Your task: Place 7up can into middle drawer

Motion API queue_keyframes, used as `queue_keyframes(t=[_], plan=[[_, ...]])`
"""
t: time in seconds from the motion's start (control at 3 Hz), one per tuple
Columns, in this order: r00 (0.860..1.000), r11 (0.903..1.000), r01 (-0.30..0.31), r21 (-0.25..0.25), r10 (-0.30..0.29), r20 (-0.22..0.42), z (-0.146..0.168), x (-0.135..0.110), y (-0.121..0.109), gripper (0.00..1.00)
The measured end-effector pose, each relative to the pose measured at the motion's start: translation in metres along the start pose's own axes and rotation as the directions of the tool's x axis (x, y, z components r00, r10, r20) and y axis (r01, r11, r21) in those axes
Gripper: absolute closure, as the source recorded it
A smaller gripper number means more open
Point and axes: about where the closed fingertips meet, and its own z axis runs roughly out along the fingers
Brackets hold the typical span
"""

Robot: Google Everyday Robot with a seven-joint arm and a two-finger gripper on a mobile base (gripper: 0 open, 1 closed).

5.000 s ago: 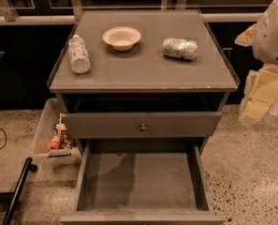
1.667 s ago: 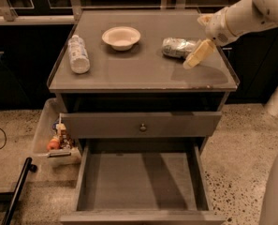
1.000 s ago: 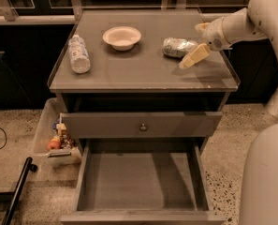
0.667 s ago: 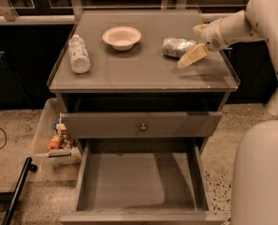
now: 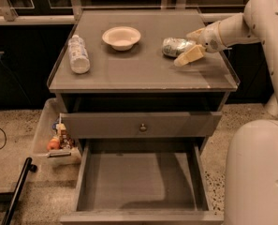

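Note:
The 7up can lies on its side on the cabinet top, at the right, silvery with pale green print. My gripper reaches in from the right and is open at the can's right end, with one cream finger in front of the can and the other behind it. The can rests on the top. The middle drawer is pulled out below, a wide shallow tray with a bare grey floor.
A clear plastic bottle lies at the left of the top and a white bowl stands at the back middle. A closed drawer front with a round knob is above the open drawer. A bin with small items stands on the floor at left. My white base is at lower right.
My arm came in from the right side over the cabinet top, and the gripper has crept left until its fingers lie either side of the can's right end. The can has not moved.

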Motion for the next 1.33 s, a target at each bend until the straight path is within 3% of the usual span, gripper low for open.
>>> queue_keyframes(t=[1.0,1.33], plan=[[1.0,1.0,0.0,0.0,0.0,0.0,0.0001,0.0,0.0,0.9],[1.0,1.0,0.0,0.0,0.0,0.0,0.0001,0.0,0.0001,1.0]])
